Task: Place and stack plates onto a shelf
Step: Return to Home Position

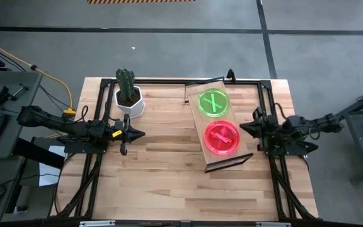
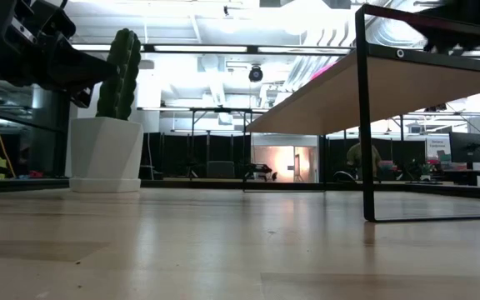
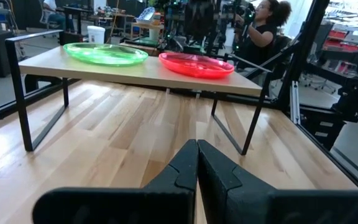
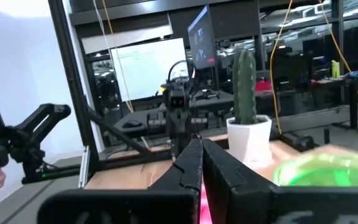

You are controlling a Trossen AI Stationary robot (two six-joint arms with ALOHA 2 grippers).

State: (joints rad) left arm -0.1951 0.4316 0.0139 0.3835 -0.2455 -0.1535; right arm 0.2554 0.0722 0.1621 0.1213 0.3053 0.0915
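Two round translucent plates lie side by side on the light-wood shelf (image 1: 218, 126), which stands on thin black end rails right of the table's centre. The green plate (image 1: 213, 103) (image 3: 105, 53) (image 4: 328, 171) is toward the far end, the pink plate (image 1: 222, 137) (image 3: 196, 64) toward the near end. My left gripper (image 1: 139, 133) (image 3: 197, 163) is shut, at the table's left side near the cactus pot, pointing toward the shelf. My right gripper (image 1: 244, 126) (image 4: 201, 163) is shut, just off the shelf's right edge beside the pink plate.
A cactus in a white pot (image 1: 128, 96) (image 2: 107, 150) stands at the far left of the table. Black frame rails (image 1: 93, 170) run along both table sides. Bare wooden tabletop (image 1: 169, 170) stretches across the middle and near side. A person (image 3: 263, 25) sits beyond the table.
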